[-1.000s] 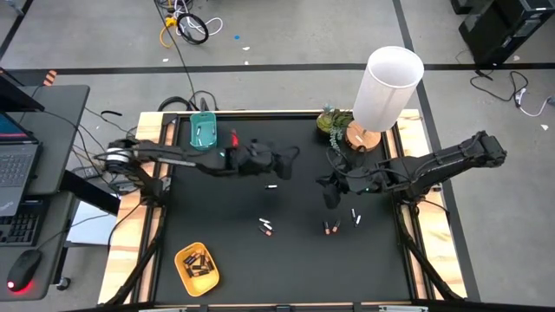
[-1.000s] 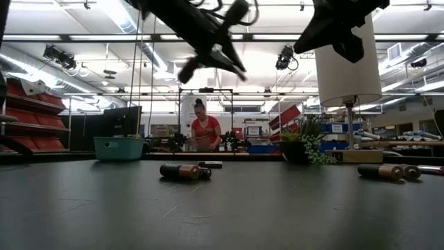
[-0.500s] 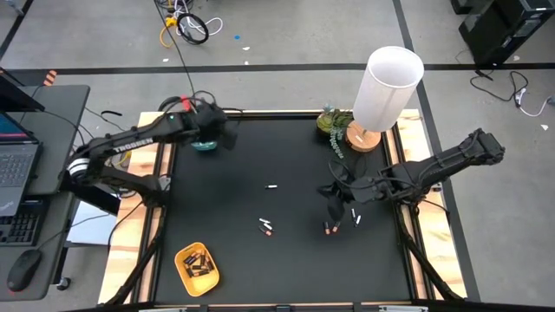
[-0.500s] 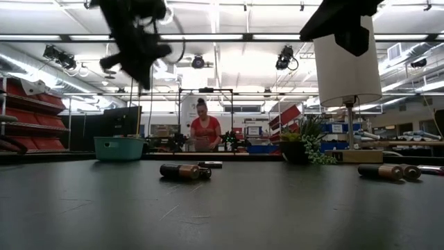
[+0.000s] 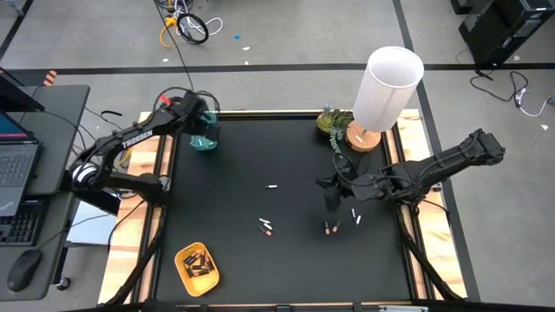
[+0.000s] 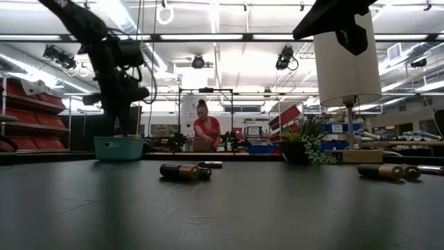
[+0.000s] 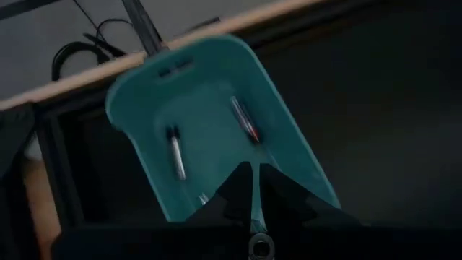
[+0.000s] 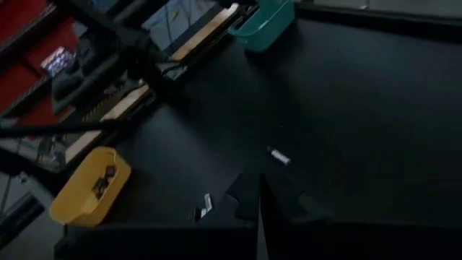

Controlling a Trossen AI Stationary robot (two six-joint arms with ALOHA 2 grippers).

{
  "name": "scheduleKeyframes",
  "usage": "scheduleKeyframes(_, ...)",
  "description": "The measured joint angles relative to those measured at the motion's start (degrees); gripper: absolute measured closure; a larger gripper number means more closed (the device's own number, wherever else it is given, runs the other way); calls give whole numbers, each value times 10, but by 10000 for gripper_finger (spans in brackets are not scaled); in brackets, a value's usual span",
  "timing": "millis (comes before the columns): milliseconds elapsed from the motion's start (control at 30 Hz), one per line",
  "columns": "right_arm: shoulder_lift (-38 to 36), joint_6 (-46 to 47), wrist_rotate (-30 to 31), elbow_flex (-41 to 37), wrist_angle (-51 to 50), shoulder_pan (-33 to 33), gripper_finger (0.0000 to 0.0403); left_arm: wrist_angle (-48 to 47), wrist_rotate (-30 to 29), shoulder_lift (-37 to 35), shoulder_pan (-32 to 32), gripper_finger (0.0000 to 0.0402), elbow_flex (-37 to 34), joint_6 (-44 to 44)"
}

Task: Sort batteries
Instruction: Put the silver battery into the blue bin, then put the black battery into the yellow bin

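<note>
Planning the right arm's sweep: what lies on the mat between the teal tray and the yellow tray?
In the high view, only bare black mat lies between the teal tray and the yellow tray; the loose batteries lie off to the side.

The black table (image 5: 286,260) carries scattered batteries (image 5: 266,227), two trays and a lamp (image 5: 381,91).

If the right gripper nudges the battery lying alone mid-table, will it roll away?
Probably. The lone battery is a slim cylinder lying on its side on flat black table, so a sideways push would likely roll it. It looks tiny beside the right gripper, so probably light and easily knocked. An end-on push should slide it instead.
</note>
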Motion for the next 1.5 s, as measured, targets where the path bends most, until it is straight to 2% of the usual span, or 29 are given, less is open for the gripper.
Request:
scheduleKeyframes(233, 0, 8, 16, 0, 27, -27, 401, 65, 57, 64, 68, 368, -13, 52)
scheduleKeyframes(433, 0, 9, 10, 0, 51, -55, 401, 106, 68, 119, 76, 368, -13, 53)
scheduleKeyframes(633, 0, 8, 5, 0, 62, -60, 401, 110, 68, 142, 77, 364, -13, 49)
scheduleKeyframes(967, 0, -5, 4, 0, 61, -71, 401, 105, 74, 143, 77, 313, -10, 52)
scheduleKeyframes(1133, 0, -11, -5, 0, 62, -79, 401, 81, 74, 143, 77, 284, 27, 59)
scheduleKeyframes(1333, 0, -12, -67, 0, 42, -96, 401, 24, 75, 122, 71, 271, 92, 65)
scheduleKeyframes(1500, 0, 24, -186, 0, -74, -120, 401, 9, 75, 78, 34, 271, 130, 58)
